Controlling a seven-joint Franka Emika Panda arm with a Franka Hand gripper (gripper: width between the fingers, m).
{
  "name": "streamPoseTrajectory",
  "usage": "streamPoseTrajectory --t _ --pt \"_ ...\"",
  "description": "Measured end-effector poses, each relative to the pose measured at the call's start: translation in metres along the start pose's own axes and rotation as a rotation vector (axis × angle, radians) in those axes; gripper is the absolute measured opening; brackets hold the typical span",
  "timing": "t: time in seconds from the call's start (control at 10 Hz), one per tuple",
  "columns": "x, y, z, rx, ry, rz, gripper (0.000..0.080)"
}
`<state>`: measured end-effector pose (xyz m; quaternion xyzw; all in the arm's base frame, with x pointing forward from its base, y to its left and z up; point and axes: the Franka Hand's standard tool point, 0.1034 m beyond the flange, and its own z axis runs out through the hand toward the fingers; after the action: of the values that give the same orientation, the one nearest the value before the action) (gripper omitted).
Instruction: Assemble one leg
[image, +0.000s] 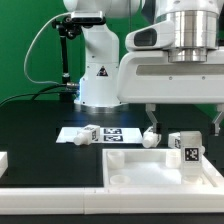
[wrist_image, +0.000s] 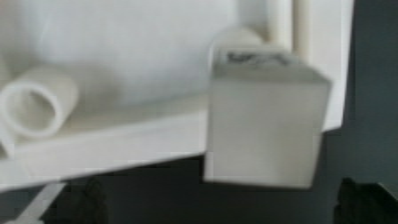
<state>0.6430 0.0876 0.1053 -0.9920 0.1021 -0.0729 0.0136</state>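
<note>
1. Right now your fingers (image: 150, 116) are spread wide and grip nothing. They hang straddling the leg (image: 187, 152), one on each side, and neither touches it.
2. That leg stands upright at the near corner of the tray (image: 130, 172), on the exterior view's right, with its tag facing the camera. In the wrist view the leg (wrist_image: 267, 120) sits against the tray's rim (wrist_image: 125, 140). Its foot is inside the rim, not outside it on the counter (image: 40, 140).
3. The wide opening makes sense: an upright block offers two flat sides, and the spread lets you withdraw without knocking it over.
4. Stay centred over it while rising, because a glancing touch would probably tip it against the rim.
5. A second leg (image: 150, 139) lies near the marker board (image: 112, 133) and a third leg (image: 88, 132) rests on it, only the third well clear of your fingers.
6. Judging by this, the leg looks already placed in the tray; backing away comes next.
</note>
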Motion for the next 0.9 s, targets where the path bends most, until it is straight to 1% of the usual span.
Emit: streamPoseTrajectory --t 0.1,0.3,0.4,0.6,0.7,0.8,0.9 --pt "0.002 -0.006 0.003 0.001 -0.030 0.011 0.0649" --pt "-0.005 -0.019 0.016 0.003 -0.031 0.011 0.0649" --pt "-0.008 -0.021 0.020 0.002 -0.036 0.009 0.0649" --pt "-0.009 -0.022 0.021 0.001 -0.037 0.044 0.0649" --pt "-0.009 -0.021 0.021 0.001 -0.037 0.054 0.0620" --pt "-0.009 -0.021 0.021 0.000 -0.038 0.106 0.0620" --pt "-0.009 -0.021 0.021 -0.001 -0.038 0.168 0.0439"
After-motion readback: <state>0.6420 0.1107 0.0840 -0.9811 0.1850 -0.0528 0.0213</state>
